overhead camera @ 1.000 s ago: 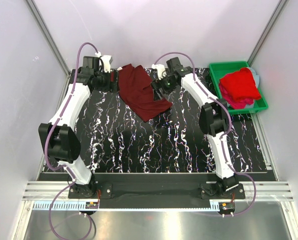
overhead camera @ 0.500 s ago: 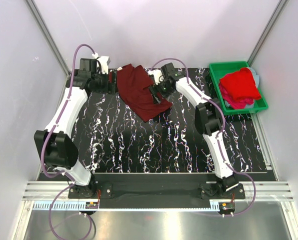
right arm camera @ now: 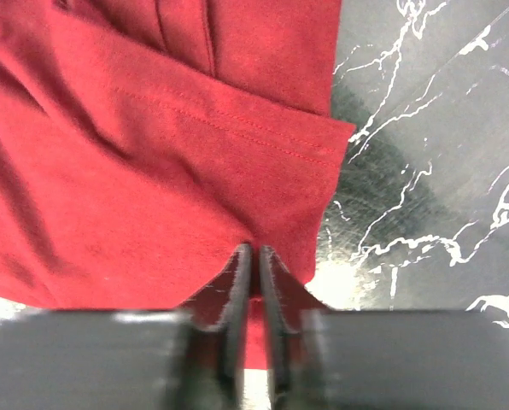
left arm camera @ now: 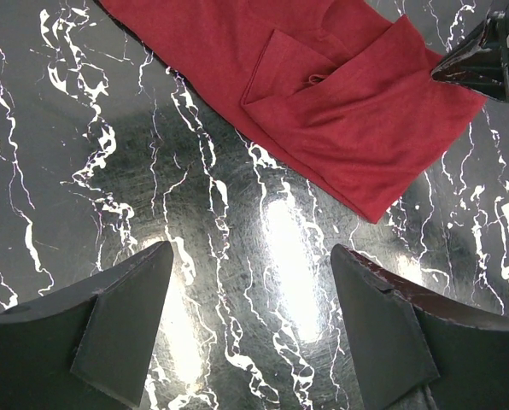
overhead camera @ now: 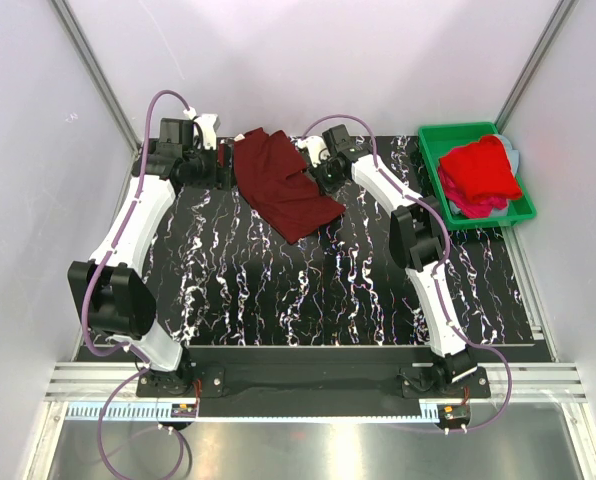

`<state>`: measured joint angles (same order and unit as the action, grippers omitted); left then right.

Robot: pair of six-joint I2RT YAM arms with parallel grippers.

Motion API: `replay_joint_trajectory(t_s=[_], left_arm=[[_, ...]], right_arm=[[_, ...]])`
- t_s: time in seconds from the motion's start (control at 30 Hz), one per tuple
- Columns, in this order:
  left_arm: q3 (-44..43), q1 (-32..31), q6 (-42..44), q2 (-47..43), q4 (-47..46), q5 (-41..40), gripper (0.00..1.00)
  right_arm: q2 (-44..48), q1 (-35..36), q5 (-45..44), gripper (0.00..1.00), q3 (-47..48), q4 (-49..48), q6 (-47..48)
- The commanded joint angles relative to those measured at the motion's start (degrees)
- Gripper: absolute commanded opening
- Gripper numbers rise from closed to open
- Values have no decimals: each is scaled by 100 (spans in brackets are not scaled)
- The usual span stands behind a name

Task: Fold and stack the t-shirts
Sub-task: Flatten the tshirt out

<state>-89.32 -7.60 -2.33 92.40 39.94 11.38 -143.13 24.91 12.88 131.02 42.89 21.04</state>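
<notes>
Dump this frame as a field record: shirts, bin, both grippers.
maroon t-shirt: rumpled, partly folded over, far middle of table
green bin: far right, holds red t-shirt over pink cloth
left gripper: open, above bare table beside the maroon t-shirt
right gripper: shut on the maroon t-shirt's edge

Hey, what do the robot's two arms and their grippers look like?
Both the left arm and right arm have white shells with bulky black joints on black bases. A purple cable loops along each. The left gripper has dark wedge-shaped fingers; the right gripper has thin dark tips.
</notes>
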Motion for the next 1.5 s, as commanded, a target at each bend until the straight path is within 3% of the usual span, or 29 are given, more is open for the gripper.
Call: replay_joint_trajectory(t_s=[0.0, 0.03, 0.33, 0.53, 0.77, 0.9, 1.03, 1.13, 1.17, 1.27, 1.37, 1.47], left_arm=[[-7, 21, -57, -99, -277, 102, 80], [2, 21, -57, -99, -294, 102, 80], [-50, 30, -92, -91, -356, -153, 80], [-314, 188, -224, 120, -435, -750, 75], [-850, 320, -374, 366, -435, -795, 70], [-929, 329, -418, 410, -470, -751, 70], [-903, 338, -488, 428, -452, -655, 71], [-912, 338, -488, 463, -400, -383, 73], [-929, 320, -488, 507, -365, -121, 73], [-868, 250, -514, 647, -365, 625, 73], [-920, 232, -654, 928, -417, 1207, 70], [-1070, 232, -769, 1078, -479, 956, 69]], right_arm=[[198, -21, -23, 5, -41, -27, 67], [224, -21, -32, 0, -42, -9, 76], [1348, -30, -278, 0, 336, -35, 111], [2157, 58, -32, 0, 1249, -1, 620], [3298, 85, 504, 0, 1198, -579, 595], [3687, 85, 584, 0, 575, -748, 550], [3757, 85, 689, 0, -364, -4, 902], [4160, 76, 724, 0, -1628, 273, 1131], [4605, 67, 785, 0, -2520, 194, 1096], [5520, 85, 795, 0, -4052, -377, 789], [5927, 93, 1101, 0, -4418, -300, 648], [5684, 102, 1242, 0, -3895, -299, 366]])
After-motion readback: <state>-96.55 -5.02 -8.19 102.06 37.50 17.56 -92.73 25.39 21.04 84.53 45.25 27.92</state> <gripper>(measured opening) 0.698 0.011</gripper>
